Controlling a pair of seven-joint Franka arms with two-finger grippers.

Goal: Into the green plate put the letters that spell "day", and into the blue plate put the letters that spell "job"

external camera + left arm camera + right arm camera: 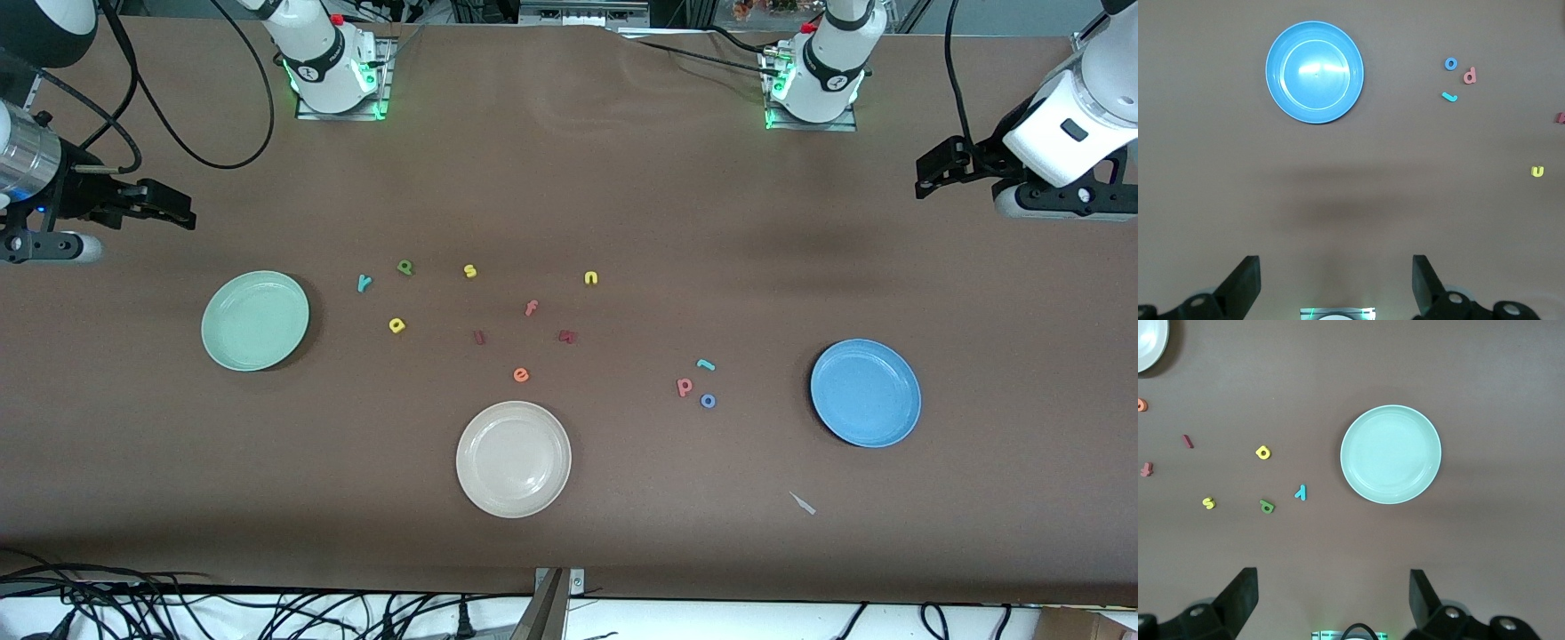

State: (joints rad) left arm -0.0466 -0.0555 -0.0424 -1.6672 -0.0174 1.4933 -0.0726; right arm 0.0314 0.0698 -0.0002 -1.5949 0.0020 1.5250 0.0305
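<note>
Plates and foam letters lie spread on a brown table (569, 178), with both arms raised at its two ends. Right gripper (182, 212) hangs over bare tabletop at the right arm's end, fingers (1238, 597) spread wide and holding nothing; the green plate (255, 320) lies nearer the front camera than that spot, well apart from the fingers. Beside the green plate, toward the table's middle, lie the teal y (364, 283), the dark green d (405, 267) and the yellow a (396, 325), all on the table and none in a plate. Left gripper (929, 173) hangs over bare tabletop at the left arm's end, fingers (1245, 283) likewise wide apart and empty; the blue plate (865, 392) lies nearer the front camera, well clear of them. Close together beside the blue plate, toward the table's middle, lie the teal j (706, 364), the pink b (684, 387) and the blue o (708, 401). Between the two groups lie a yellow s (470, 271), a yellow n (591, 278), an orange f (531, 308), an orange e (521, 375) and two dark red letters (479, 337). Nearest the front camera sits a cream plate (513, 459), empty like the other two.
</note>
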